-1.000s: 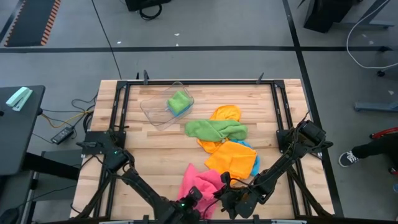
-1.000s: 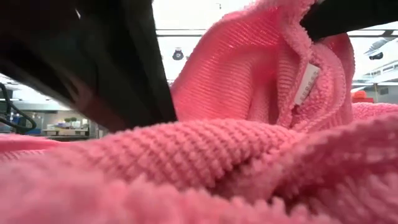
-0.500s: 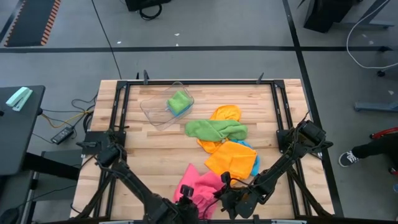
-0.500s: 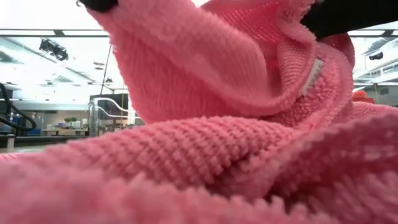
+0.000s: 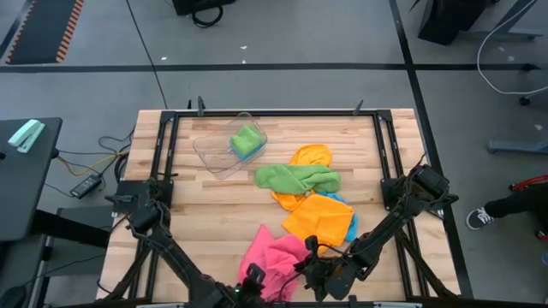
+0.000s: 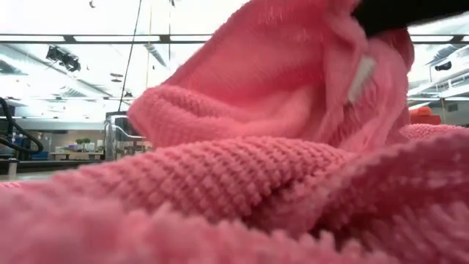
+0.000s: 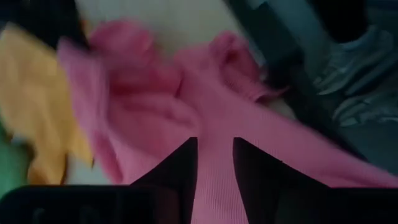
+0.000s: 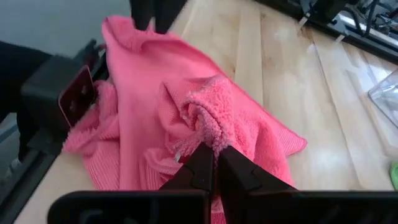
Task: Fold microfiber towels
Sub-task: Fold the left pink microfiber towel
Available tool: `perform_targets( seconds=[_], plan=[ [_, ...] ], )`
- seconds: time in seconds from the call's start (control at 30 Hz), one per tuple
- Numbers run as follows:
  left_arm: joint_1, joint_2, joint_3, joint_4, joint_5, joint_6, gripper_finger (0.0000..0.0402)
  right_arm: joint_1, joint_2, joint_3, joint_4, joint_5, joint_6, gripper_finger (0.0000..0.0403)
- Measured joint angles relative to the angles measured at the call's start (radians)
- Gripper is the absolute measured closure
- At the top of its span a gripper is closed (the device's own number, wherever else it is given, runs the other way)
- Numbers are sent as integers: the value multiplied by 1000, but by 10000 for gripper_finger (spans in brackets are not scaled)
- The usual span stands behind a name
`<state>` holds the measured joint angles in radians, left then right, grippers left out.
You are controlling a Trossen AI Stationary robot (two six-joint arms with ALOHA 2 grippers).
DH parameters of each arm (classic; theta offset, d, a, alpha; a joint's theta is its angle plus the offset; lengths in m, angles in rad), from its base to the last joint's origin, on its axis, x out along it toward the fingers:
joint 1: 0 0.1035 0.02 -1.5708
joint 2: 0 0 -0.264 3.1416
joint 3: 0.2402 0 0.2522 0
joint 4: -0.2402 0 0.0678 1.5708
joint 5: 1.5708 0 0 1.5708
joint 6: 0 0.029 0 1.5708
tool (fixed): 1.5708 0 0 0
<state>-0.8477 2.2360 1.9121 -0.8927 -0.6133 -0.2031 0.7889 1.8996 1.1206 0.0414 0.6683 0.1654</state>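
Wooden table (image 5: 214, 205): one pink towel (image 5: 276, 252), two orange, two green.

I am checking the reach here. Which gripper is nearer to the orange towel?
The right gripper is nearer: it pinches the pink towel just below the orange towel. The left gripper is further away, at the pink towel's far lower edge.

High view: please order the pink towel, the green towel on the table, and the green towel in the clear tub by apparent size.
1. Pink towel
2. Green towel on the table, nearly alike
3. Green towel in the clear tub
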Motion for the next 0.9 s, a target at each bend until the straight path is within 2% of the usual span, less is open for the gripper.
perform_targets(
  seconds=[0.1, 0.17, 0.4, 0.63, 0.77, 0.9],
  plan=[
    [4, 0, -5, -84, -20, -145, 300, 6, -5, 1, 7, 2, -7, 383],
    [5, 0, -7, -118, -23, -188, 304, 14, -4, 4, 9, 2, -17, 383],
    [5, -5, 14, -137, -81, -133, 317, 48, -67, 89, -49, 42, -91, 383],
    [-10, -79, 38, -110, -161, -131, 337, 46, -152, 188, -164, 73, -153, 383],
    [-8, -103, 38, -111, -205, -134, 324, 31, -200, 237, -192, 79, -190, 383],
    [-1, -128, 38, -101, -218, -134, 291, 34, -221, 307, -241, 78, -193, 383]
  ],
)
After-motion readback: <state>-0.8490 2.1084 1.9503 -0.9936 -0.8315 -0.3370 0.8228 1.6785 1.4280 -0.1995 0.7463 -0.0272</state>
